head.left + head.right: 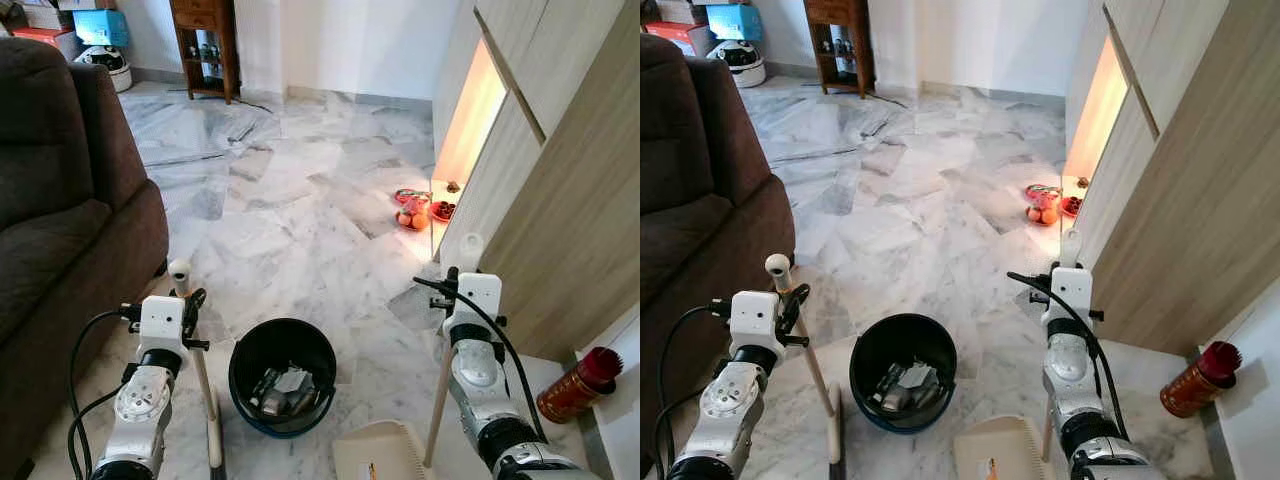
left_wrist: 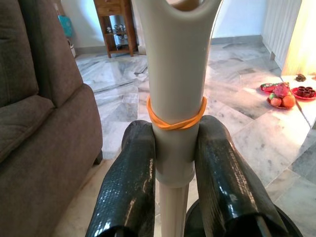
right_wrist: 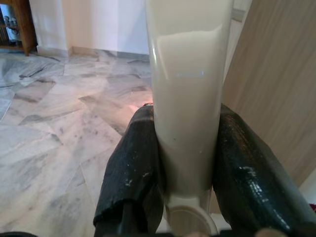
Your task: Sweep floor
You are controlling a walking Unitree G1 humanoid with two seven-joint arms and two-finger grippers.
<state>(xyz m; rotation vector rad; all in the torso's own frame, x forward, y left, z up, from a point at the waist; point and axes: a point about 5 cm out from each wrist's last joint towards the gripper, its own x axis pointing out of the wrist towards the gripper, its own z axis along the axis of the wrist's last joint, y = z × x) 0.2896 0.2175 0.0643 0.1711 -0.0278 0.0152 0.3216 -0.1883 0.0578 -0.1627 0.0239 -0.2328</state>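
L gripper (image 2: 174, 163): fingers clamped on cream broom handle (image 2: 177, 74), just below an orange rubber band (image 2: 175, 120); broom stands nr upright beside the brown sofa (image 1: 60, 230), head on floor by robot's feet.
R gripper (image 3: 186, 163): fingers clamped on cream dustpan handle (image 3: 190, 74); dustpan tray (image 1: 385, 452) rests on floor, front-right of bin.
Black bin (image 1: 283, 375): between the two arms, on marble floor (image 1: 290, 200), w/ scraps inside.
Red canister (image 1: 578, 385): by wood cabinet (image 1: 560, 200), R side.
Fruit plates (image 1: 418, 210): on floor nr cabinet.
Wooden stand (image 1: 205, 45): far wall.
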